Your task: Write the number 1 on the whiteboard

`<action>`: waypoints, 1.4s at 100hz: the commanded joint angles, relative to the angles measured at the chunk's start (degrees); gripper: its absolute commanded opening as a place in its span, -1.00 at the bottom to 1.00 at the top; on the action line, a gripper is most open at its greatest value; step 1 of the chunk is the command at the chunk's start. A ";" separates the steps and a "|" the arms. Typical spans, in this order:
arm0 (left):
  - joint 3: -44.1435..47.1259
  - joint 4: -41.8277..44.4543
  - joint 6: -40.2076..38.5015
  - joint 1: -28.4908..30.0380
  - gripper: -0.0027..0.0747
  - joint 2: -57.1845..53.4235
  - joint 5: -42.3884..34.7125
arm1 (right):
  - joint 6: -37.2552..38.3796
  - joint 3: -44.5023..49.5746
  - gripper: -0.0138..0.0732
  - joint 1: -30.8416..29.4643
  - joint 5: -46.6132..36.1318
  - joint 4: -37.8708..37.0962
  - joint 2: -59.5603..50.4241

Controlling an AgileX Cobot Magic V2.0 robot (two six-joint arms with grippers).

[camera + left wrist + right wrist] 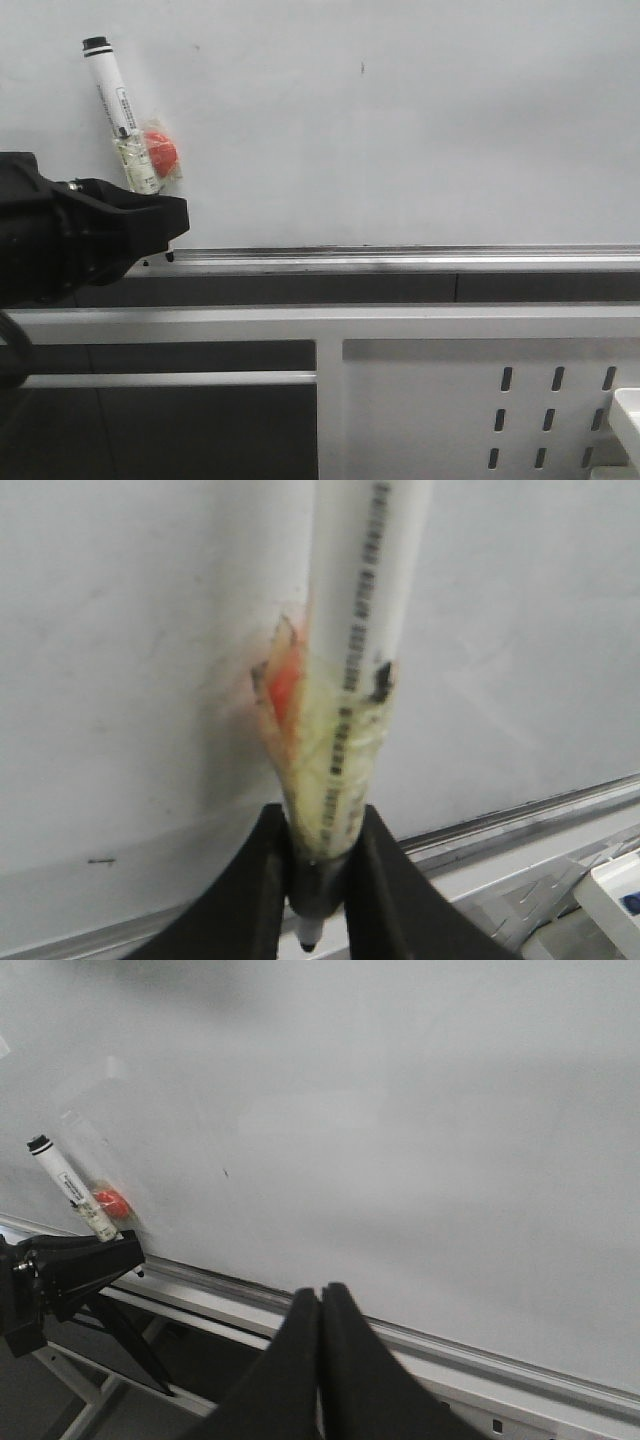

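The left gripper (150, 215) is clamped on a marker (122, 110) at the whiteboard's (400, 130) lower left; the right gripper (320, 1305) is closed and empty. No number 1 shows yet. The tip appears to point down between the fingers, so it likely needs turning toward the board, then one steady stroke.

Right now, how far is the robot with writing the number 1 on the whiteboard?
Done: the left gripper is shut on the marker, held in front of the whiteboard at its left side. No stroke shows on the board, only small dark specks, so the number 1 is not yet written. In the left wrist view the marker's dark tip points down between the fingers. The right gripper is shut and empty. All the writing is left.
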 commanded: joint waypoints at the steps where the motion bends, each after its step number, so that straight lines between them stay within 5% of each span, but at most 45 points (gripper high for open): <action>1: -0.64 2.04 0.16 -0.21 -0.98 -1.38 -13.02 | -0.83 -1.99 -0.84 1.79 -3.43 1.41 0.77; 23: -0.02 14.64 0.16 -0.21 -0.98 -2.28 -12.60 | -0.92 -2.44 -0.84 18.73 -1.60 -6.30 4.09; 35: -0.13 21.88 0.16 -0.21 -0.98 -4.92 -5.68 | -0.92 -4.85 -0.80 28.61 3.08 -13.24 8.72; 61: -5.42 42.09 -0.10 -0.85 -0.98 -19.58 27.69 | -0.92 -10.54 -0.05 37.49 2.87 -18.64 18.42; 80: -11.41 51.76 -1.58 -8.78 -0.98 -28.09 58.46 | -0.92 -13.32 0.05 37.49 1.42 -19.41 24.55; 90: -14.36 51.76 -1.58 -13.94 -0.98 -29.21 67.92 | -0.92 -13.85 0.05 37.49 -2.75 -19.51 26.96; 140: -20.03 51.76 -1.58 -17.86 -0.98 -27.21 70.78 | -0.92 -18.84 0.05 41.60 -7.21 -19.23 35.97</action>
